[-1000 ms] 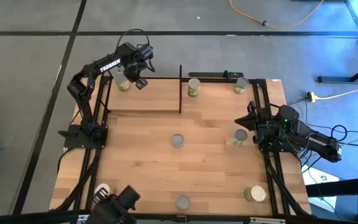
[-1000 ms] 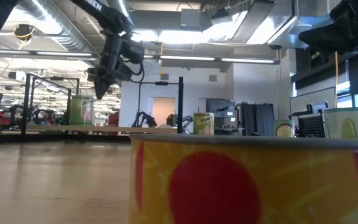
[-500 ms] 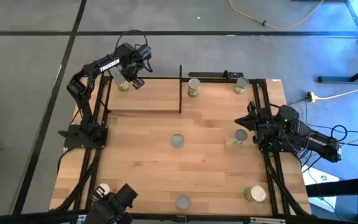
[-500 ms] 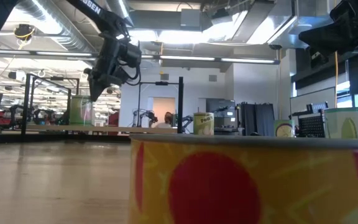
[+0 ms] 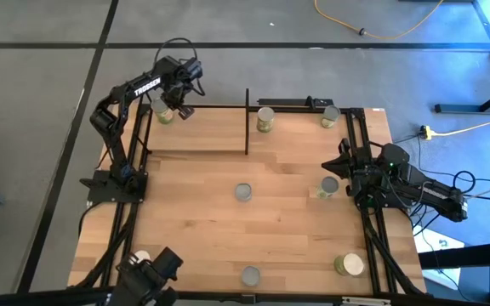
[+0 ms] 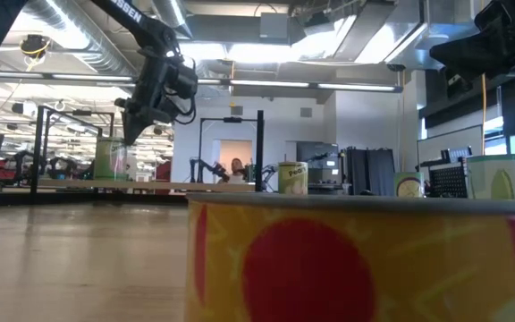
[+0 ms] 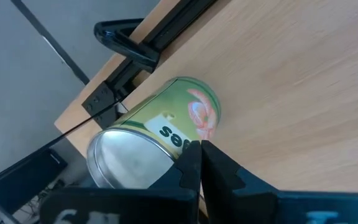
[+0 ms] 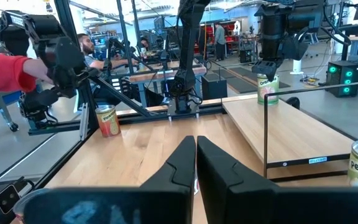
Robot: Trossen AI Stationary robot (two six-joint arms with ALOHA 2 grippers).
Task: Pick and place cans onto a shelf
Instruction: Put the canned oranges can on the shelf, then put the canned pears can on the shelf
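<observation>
Left pincer (image 7: pixel 199 163) shut, "TROSSEN" arm (image 5: pixel 147 85) — green can (image 7: pixel 160 127)

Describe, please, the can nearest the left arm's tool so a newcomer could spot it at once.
Start at the shelf, the raised board along the table's far edge. At its left end stands a green-labelled can, directly under the left tool. Unlike the other cans, it is the only one with the left arm above it.

Green-labelled can (image 7: pixel 160 127), silvery top; perhaps pink motif; pale wooden shelf (image 7: pixel 291 93)
</observation>
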